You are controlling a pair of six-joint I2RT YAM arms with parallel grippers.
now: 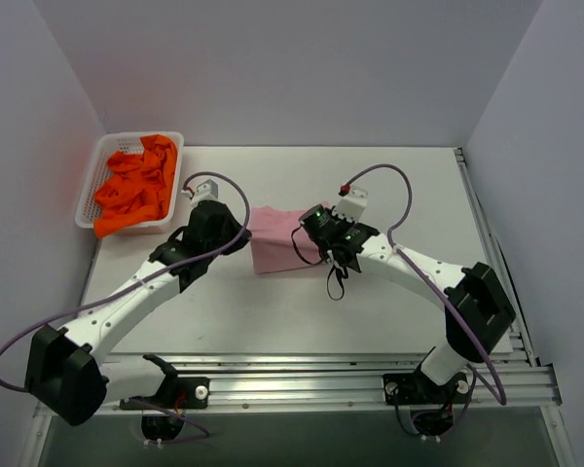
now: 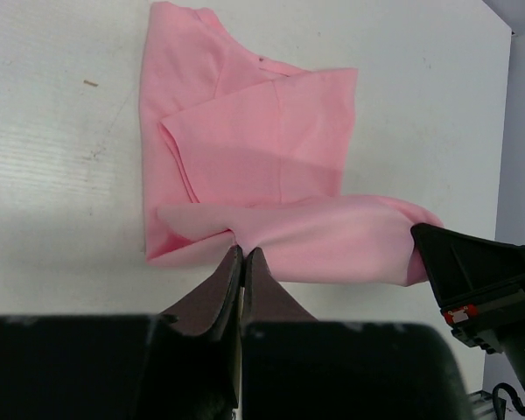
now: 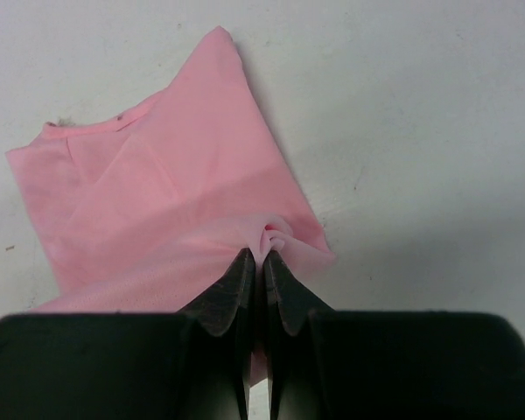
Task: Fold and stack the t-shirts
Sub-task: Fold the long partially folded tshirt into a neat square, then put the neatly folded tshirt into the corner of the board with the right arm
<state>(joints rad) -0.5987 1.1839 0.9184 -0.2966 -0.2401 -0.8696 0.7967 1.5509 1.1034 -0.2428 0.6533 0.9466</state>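
Pink t-shirt [image 2: 254, 149], opposite edges clamped in left gripper [image 2: 242, 255] and right gripper [image 3: 262, 255]

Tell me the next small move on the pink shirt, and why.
Probably carry both pinched corners forward together and lay them on the shirt's far edge. The left end effector and right end effector are each shut on the pink t-shirt at its bunched near edge, while the rest lies flat on the table.

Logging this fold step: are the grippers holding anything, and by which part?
Both hold the pink t-shirt. The left gripper pinches bunched cloth at one end of the folded-over near edge, and the right gripper pinches the other end.
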